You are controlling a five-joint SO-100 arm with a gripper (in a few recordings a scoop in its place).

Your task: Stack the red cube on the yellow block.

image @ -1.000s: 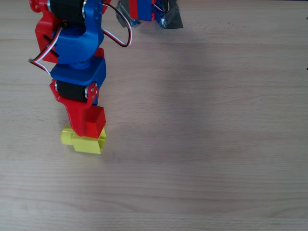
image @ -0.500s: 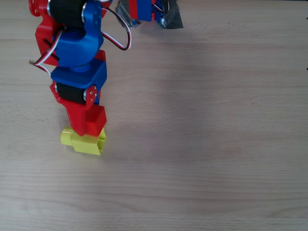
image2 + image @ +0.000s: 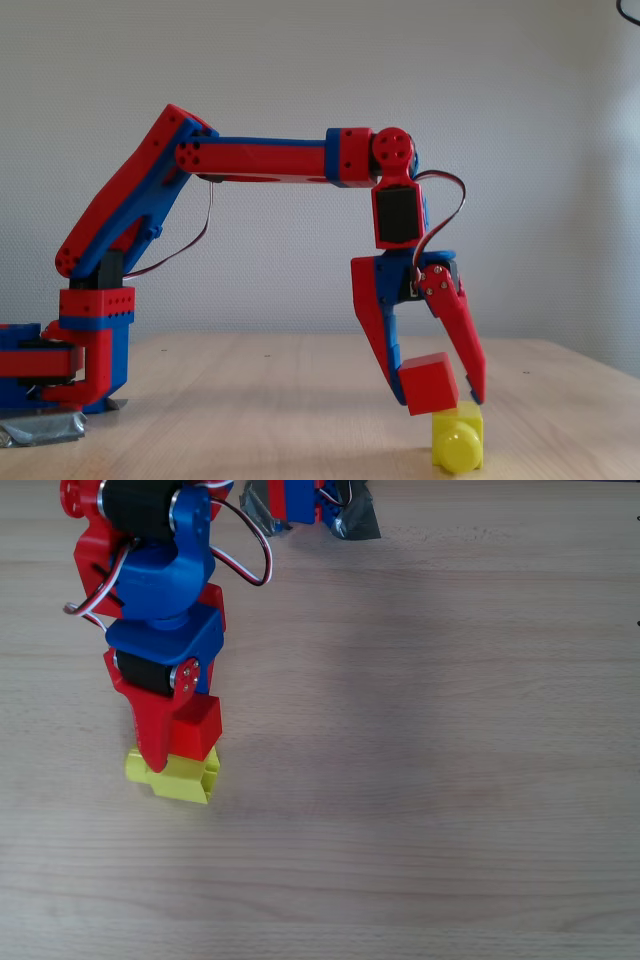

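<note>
The small matte bright-red cube [image 3: 428,382] sits tilted on top of the bright-yellow plastic block [image 3: 459,437], touching its upper face, one corner dipping lower in the fixed view. From overhead the cube [image 3: 195,725] overlaps the block's far edge. The block [image 3: 182,776] lies flat on the wooden bench [image 3: 420,780], its round stub [image 3: 135,764] pointing left.

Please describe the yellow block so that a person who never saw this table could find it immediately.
Follow the red-and-blue arm down to its pincer, above the wooden table. Directly beneath the red cube that sits between the pincer's fingers lies the yellow block. It is the only yellow thing here, boxy with a short round stub at one end.
</note>
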